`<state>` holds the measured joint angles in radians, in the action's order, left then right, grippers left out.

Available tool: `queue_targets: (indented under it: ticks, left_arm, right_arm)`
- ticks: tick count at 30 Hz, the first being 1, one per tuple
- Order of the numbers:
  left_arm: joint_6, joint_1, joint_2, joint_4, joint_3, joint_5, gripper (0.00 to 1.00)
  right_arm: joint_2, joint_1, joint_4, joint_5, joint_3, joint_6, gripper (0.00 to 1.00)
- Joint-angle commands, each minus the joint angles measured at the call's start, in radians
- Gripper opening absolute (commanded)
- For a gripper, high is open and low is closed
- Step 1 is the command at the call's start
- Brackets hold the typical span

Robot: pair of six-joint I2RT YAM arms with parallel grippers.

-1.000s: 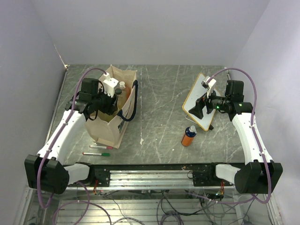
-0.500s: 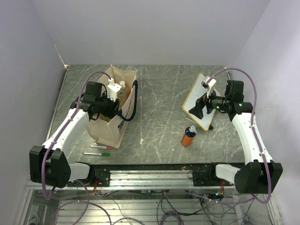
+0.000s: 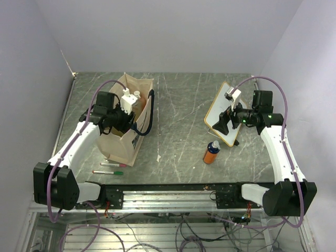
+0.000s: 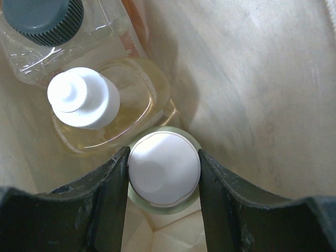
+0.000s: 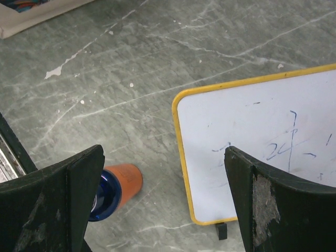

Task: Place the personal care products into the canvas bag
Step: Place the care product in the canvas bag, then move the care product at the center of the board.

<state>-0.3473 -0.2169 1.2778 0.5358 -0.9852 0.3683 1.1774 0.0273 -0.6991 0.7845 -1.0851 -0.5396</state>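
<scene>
Pale walls enclose a grey, white-veined table (image 3: 178,105). The canvas bag (image 3: 122,147) stands upright near the far-left corner with its mouth open upward, so it can take bottles from above.

The left arm (image 3: 79,142) reaches over the bag's rim and down into it. Its jaws are clamped on the pale green bottle (image 4: 164,170), one finger on either side just below the cream cap. This holds the bottle upright, probably so that it fits the narrow gap against the fabric wall. The right arm (image 3: 278,147) hangs over the whiteboard (image 3: 218,107), which lies towards the right edge. Its jaws are spread wide and hold nothing, and they appear to be waiting clear of the bag.

Three products are already inside the bag. The amber bottle (image 4: 131,110) touches the held bottle, and the clear bottle (image 4: 44,18) lies beyond it. The orange bottle (image 3: 211,153) stands alone on the table, just beside the whiteboard's near corner and right of centre towards the near edge, and is not yet packed. The salmon-pink bottle is also in the bag. Two marker pens (image 3: 110,168) lie at the bag's foot by the near edge and are not part of the task.
</scene>
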Motion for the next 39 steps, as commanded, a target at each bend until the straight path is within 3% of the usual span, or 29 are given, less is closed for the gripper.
queue_targets:
  ticks: [1,6,12,25,34,39]
  left_arm:
    - [-0.041,0.010,0.008,0.009,-0.068,-0.022,0.52]
    - [-0.035,0.010,0.003,0.088,-0.146,-0.039,0.81]
    - [-0.036,0.010,0.005,0.150,-0.251,-0.084,0.99]
    - [-0.013,0.010,0.015,0.186,-0.380,-0.107,1.00]
    - [-0.012,0.010,0.007,0.180,-0.395,-0.123,1.00]
    - [0.002,0.010,-0.004,0.169,-0.400,-0.116,1.00]
  right_arm:
    - [0.013,0.005,-0.178,-0.041,-0.068,-0.128,0.97]
    - [-0.022,-0.009,-0.342,-0.081,-0.085,-0.223,0.97]
    - [-0.065,-0.092,-0.451,-0.122,-0.065,-0.269,0.93]
    - [-0.077,-0.244,-0.397,-0.226,0.027,-0.240,0.74]
    - [-0.081,-0.260,-0.365,-0.248,0.055,-0.244,0.54]
    - [-0.080,-0.281,-0.343,-0.269,0.070,-0.235,0.38]
